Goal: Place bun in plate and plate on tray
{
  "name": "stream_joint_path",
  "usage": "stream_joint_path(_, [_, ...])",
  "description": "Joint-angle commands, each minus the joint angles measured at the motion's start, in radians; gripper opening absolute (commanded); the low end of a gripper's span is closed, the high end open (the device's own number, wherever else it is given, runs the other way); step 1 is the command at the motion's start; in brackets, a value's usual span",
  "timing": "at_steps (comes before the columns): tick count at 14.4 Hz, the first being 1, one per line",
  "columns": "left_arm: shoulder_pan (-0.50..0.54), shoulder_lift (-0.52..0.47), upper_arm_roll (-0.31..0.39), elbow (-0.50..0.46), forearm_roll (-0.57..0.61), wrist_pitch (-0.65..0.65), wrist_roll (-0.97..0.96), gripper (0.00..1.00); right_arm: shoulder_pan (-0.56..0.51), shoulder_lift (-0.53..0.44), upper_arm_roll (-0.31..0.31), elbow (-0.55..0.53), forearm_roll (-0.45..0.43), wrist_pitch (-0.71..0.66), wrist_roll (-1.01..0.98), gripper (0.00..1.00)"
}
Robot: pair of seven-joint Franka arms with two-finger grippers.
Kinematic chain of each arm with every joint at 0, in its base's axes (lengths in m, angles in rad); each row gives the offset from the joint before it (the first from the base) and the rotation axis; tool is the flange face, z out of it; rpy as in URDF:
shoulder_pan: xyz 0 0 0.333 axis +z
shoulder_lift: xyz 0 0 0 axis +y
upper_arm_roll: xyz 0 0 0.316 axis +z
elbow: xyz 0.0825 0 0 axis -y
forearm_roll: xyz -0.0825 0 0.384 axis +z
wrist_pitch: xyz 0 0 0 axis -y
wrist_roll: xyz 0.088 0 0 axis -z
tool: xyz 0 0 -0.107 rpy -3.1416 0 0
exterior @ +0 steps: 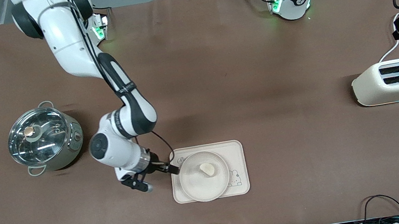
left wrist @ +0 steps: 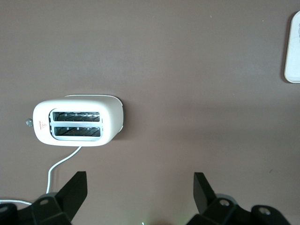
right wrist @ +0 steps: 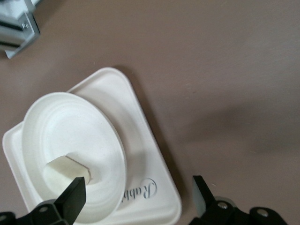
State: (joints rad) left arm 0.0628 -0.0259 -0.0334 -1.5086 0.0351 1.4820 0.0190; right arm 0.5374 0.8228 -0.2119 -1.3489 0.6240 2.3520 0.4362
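Both steps look done, as far as we see: bun (exterior: 208,169) lies in plate (exterior: 198,188), and plate sits on tray (exterior: 237,149), near the front camera. Our right hand (exterior: 158,175) is beside the tray's edge twd the right arm's end, fingers apart, holding nothing. Left hand (left wrist: 140,194) waits over bare surface (exterior: 216,66) w/ fingers open. We judge only pulling back remains.
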Motion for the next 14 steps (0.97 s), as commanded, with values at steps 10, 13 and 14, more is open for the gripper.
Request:
stream_joint_path(10, [-0.011, 0.000, -0.005, -0.002, 0.011, 0.024, 0.015, 1.00, -0.080, -0.535, -0.162, -0.144, -0.414, -0.547, -0.101, 1.00])
stream_joint_path(13, [-0.014, 0.000, -0.005, -0.002, 0.011, 0.031, 0.015, 1.00, -0.169, -0.666, -0.155, -0.153, -0.482, -0.693, -0.166, 1.00])
stream_joint_path(14, [-0.014, 0.000, -0.005, -0.002, 0.011, 0.031, 0.015, 1.00, -0.191, -0.713, -0.155, -0.167, -0.525, -0.723, -0.204, 1.00])
